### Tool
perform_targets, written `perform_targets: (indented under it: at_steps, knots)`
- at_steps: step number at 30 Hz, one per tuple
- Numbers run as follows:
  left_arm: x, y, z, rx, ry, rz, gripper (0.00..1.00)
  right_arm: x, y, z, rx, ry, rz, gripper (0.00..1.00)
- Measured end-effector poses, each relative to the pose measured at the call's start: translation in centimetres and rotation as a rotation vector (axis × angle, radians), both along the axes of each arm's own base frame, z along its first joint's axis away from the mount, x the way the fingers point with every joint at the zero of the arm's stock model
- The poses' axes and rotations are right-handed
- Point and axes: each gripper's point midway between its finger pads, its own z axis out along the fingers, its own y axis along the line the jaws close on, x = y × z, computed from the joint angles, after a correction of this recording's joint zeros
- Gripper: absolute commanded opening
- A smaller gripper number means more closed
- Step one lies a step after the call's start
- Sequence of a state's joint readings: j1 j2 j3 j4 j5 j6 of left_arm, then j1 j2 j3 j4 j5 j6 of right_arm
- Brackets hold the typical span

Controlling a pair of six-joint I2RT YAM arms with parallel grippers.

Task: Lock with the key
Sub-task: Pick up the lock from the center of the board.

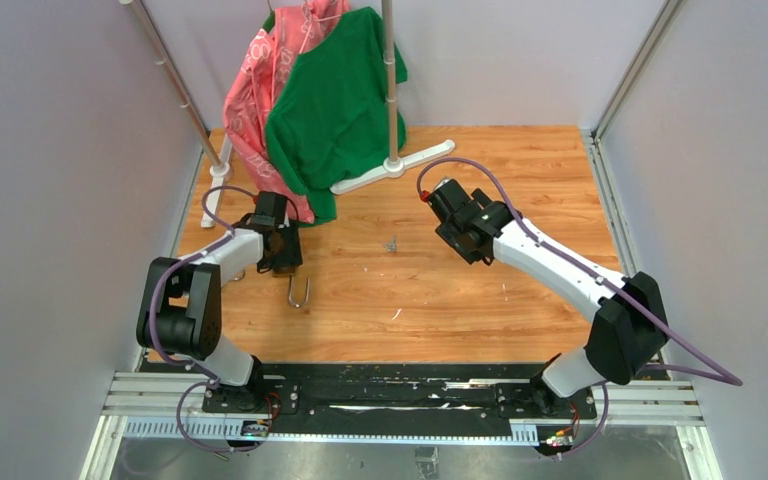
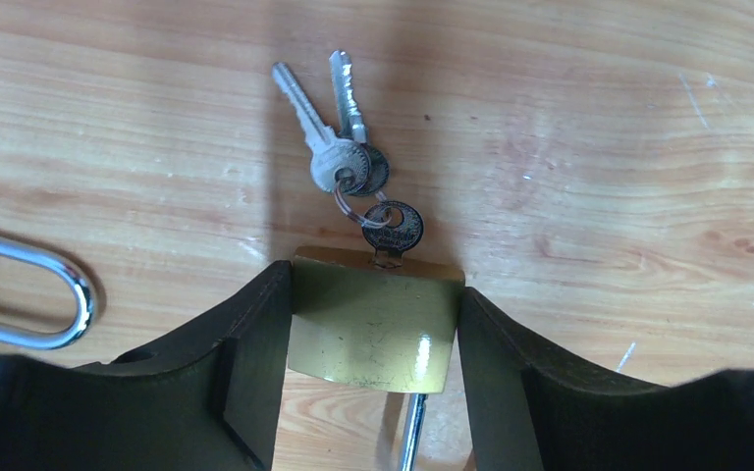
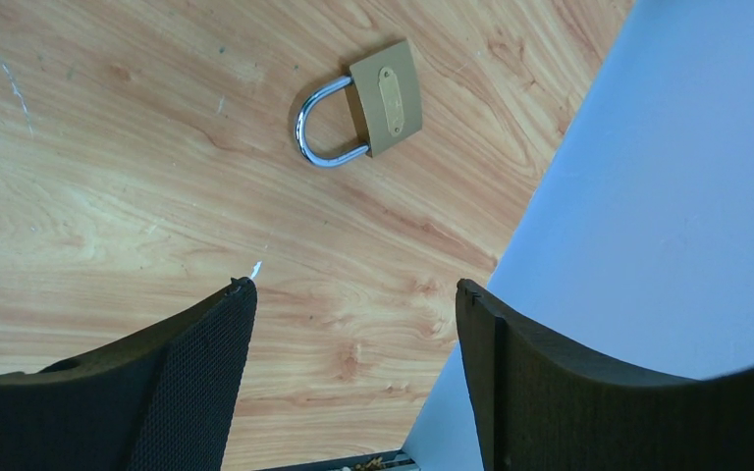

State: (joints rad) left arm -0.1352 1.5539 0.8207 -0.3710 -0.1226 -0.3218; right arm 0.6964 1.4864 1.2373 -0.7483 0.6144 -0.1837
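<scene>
Clamps the left gripper (image 2: 373, 285) on the brass body of a padlock (image 2: 373, 343), one finger against each side. Has the key bunch (image 2: 353, 167) right at that padlock: one dark-headed key stuck in its far end, two silvery ones on the ring lying on the wooden table (image 2: 599, 147) just beyond. Holds the right gripper (image 3: 353, 289) wide apart above the table, nothing between its fingers, a second padlock (image 3: 378, 103) lying ahead near the wall (image 3: 648, 196).

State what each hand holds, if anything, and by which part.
The left hand clamps a brass padlock by the sides of its body; the right hand holds nothing.
</scene>
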Motion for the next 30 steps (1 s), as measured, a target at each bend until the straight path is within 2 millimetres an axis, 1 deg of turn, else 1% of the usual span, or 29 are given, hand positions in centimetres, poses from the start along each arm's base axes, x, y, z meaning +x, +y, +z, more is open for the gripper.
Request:
perform_targets:
  at_steps: [4, 6, 9, 12, 13, 16, 17, 19, 20, 26, 28, 30]
  knots:
    - [-0.1, -0.9, 0.1, -0.015, -0.001, -0.038, 0.66, -0.5, -0.4, -0.5, -0.012, 0.008, 0.008, 0.77]
    - [-0.5, -1.2, 0.0, 0.0, 0.014, -0.055, 0.67, -0.4, -0.4, -0.4, -0.01, 0.004, 0.014, 0.77]
    - [-1.0, -1.1, -0.2, 0.031, 0.043, -0.057, 0.67, -0.3, -0.2, -0.1, -0.001, -0.005, 0.018, 0.77]
    - [-1.2, -1.1, -0.2, 0.033, 0.046, -0.047, 0.67, -0.3, -0.2, 0.1, 0.009, -0.01, 0.021, 0.77]
    - [-1.2, -1.1, -0.3, 0.031, 0.047, -0.045, 0.64, -0.3, -0.2, 0.2, 0.013, -0.013, 0.022, 0.77]
    - [-1.2, -1.1, -0.2, 0.031, 0.045, -0.041, 0.38, -0.4, -0.2, 0.7, 0.027, -0.024, 0.024, 0.77]
    - [-1.2, -1.1, -0.3, 0.031, 0.046, -0.041, 0.27, -0.5, -0.2, 0.9, 0.035, -0.029, 0.026, 0.77]
    - [-1.1, -1.1, -0.3, 0.03, 0.043, -0.039, 0.02, -0.6, -0.2, 1.4, 0.047, -0.043, 0.026, 0.77]
    - [-1.1, -1.1, -0.3, 0.03, 0.043, -0.039, 0.0, -0.6, -0.3, 1.6, 0.052, -0.049, 0.026, 0.77]
    - [-1.3, -1.4, 0.0, 0.019, 0.054, -0.06, 0.0, -0.9, -0.1, 2.3, 0.088, -0.065, 0.033, 0.77]
    - [-2.0, -1.7, 0.2, 0.005, 0.101, -0.083, 0.0, -1.1, 0.3, 2.5, 0.12, -0.059, 0.044, 0.77]
    - [-2.7, -2.4, 1.0, -0.019, 0.161, -0.131, 0.0, -1.1, 1.3, 3.0, 0.183, -0.056, 0.062, 0.78]
